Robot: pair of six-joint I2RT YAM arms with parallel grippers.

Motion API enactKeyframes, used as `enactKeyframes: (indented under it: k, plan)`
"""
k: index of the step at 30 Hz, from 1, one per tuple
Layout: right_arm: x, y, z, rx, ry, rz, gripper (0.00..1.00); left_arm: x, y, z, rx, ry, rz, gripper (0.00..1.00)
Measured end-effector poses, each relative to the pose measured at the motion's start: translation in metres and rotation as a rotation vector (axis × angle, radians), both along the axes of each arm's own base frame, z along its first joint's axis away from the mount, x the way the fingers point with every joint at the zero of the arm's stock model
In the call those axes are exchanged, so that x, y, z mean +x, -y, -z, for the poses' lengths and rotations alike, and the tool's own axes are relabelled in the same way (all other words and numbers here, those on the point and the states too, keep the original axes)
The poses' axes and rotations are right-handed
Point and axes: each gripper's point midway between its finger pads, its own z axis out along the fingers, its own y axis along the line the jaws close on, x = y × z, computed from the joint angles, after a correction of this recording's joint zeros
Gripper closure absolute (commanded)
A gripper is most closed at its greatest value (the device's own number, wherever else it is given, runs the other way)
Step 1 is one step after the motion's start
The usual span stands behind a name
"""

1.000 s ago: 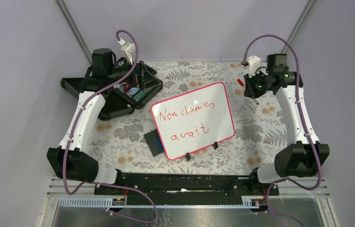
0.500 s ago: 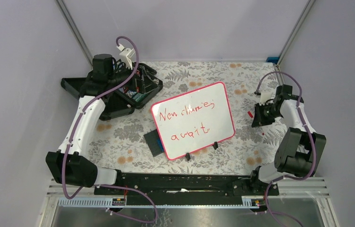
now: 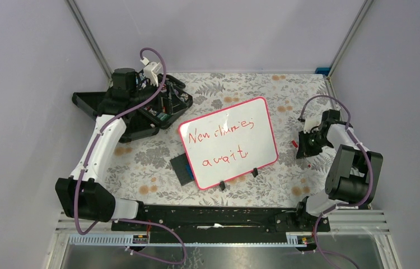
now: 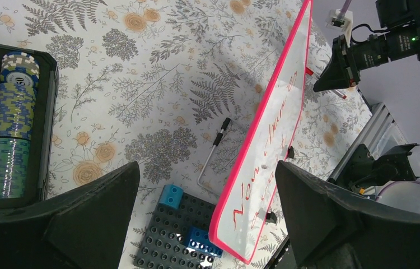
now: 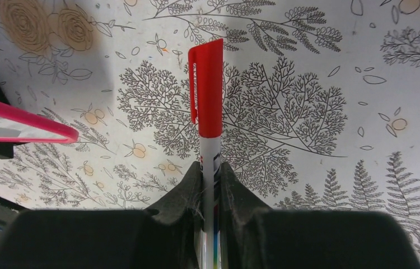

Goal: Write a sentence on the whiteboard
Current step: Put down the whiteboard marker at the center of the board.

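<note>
On the flower-printed surface (image 3: 140, 162), the glossy white whiteboard (image 3: 228, 143) with pink-red frame stands in the middle, the red handwritten sentence (image 3: 219, 132) on it. My left gripper (image 4: 206, 166) is wide apart; my right gripper (image 5: 210, 168), beside the whiteboard, clamps a red-capped marker (image 5: 206, 84).

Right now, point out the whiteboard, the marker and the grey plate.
Whiteboard (image 3: 228, 143): top view, blank middle of its white face.
Marker (image 5: 206, 101): right wrist view, red cap.
Plate (image 4: 166, 241): left wrist view, grey studded face.
</note>
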Motion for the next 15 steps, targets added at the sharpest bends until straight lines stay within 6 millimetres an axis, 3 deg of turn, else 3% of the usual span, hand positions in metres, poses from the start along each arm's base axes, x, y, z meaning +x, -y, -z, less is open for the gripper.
enactKeyframes:
  k: [9, 15]
  plan:
    - [-0.015, -0.001, 0.017, -0.002, -0.055, 0.008, 0.63, 0.000, 0.000, 0.002, 0.003, 0.000, 0.001, 0.01]
    - [-0.021, -0.002, 0.024, 0.000, -0.076, 0.011, 0.60, 0.001, -0.001, 0.002, 0.004, 0.005, -0.001, 0.01]
